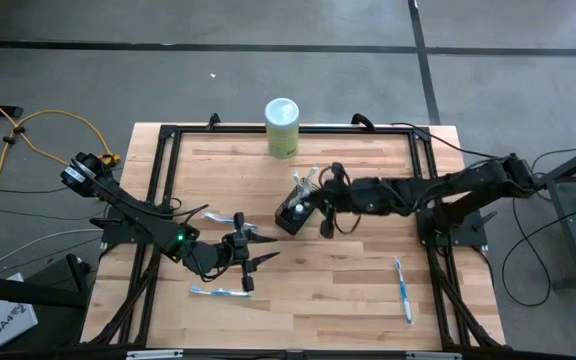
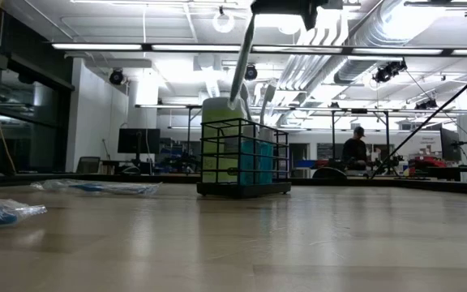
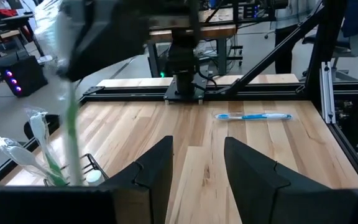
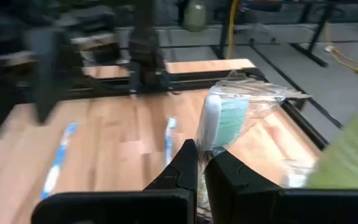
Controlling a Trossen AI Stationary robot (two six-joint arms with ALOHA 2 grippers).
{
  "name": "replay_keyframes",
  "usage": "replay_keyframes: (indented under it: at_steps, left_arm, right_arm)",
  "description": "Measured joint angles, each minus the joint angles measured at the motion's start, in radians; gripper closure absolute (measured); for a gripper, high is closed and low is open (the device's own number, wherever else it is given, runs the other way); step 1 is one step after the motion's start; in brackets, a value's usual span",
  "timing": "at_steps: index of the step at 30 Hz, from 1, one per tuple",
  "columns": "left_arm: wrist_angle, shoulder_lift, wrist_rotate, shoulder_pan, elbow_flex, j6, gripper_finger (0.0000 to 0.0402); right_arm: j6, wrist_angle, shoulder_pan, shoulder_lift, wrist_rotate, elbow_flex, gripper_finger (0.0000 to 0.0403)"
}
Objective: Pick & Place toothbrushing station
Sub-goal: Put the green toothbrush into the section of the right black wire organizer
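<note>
The black wire-mesh holder (image 1: 293, 213) (image 2: 244, 158) stands on the table's middle with two teal tubes (image 2: 258, 162) in it. My right gripper (image 1: 316, 205) (image 4: 201, 152) hangs just over it, shut on a plastic-wrapped toothbrush (image 2: 240, 65) that slants down above the holder. My left gripper (image 1: 245, 252) (image 3: 197, 165) stands open to the holder's left, with nothing between its fingers. More wrapped toothbrushes lie flat on the table at the near left (image 1: 220, 292), the near right (image 1: 403, 288) and left of the holder (image 1: 218, 215). My right gripper pinches the wrapped toothbrush between its two fingers just below the brush head (image 4: 219, 121), which stands out past the fingertips. The fingers come nearly level from the table's right, across the brush. The handle (image 2: 238, 77) hangs slanting below, its lower end above the holder.
A pale green canister (image 1: 282, 127) with a white lid stands at the far edge, behind the holder. A black frame rail (image 1: 168, 135) runs round the table top. A person (image 2: 353, 148) sits in the room beyond the table. Bare wood lies along the near middle.
</note>
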Motion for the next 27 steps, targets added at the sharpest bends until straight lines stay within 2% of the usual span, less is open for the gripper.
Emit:
replay_keyframes:
  at_steps: [10,16,27]
  left_arm:
    - [-0.001,0.0,-0.001,0.0,0.0,0.001,0.0263]
    - [-0.002,0.0,-0.001,0.0,0.0,0.016,0.0263]
    - [-0.001,0.0,-0.001,0.0,0.001,0.018,0.0263]
  right_arm:
    - [0.069,-0.108,-0.185,-0.008,-0.082,0.0,0.0399]
    - [0.071,-0.106,-0.219,-0.01,-0.132,0.0,0.0399]
    - [0.071,-0.136,-0.224,-0.054,-0.12,0.0,0.0399]
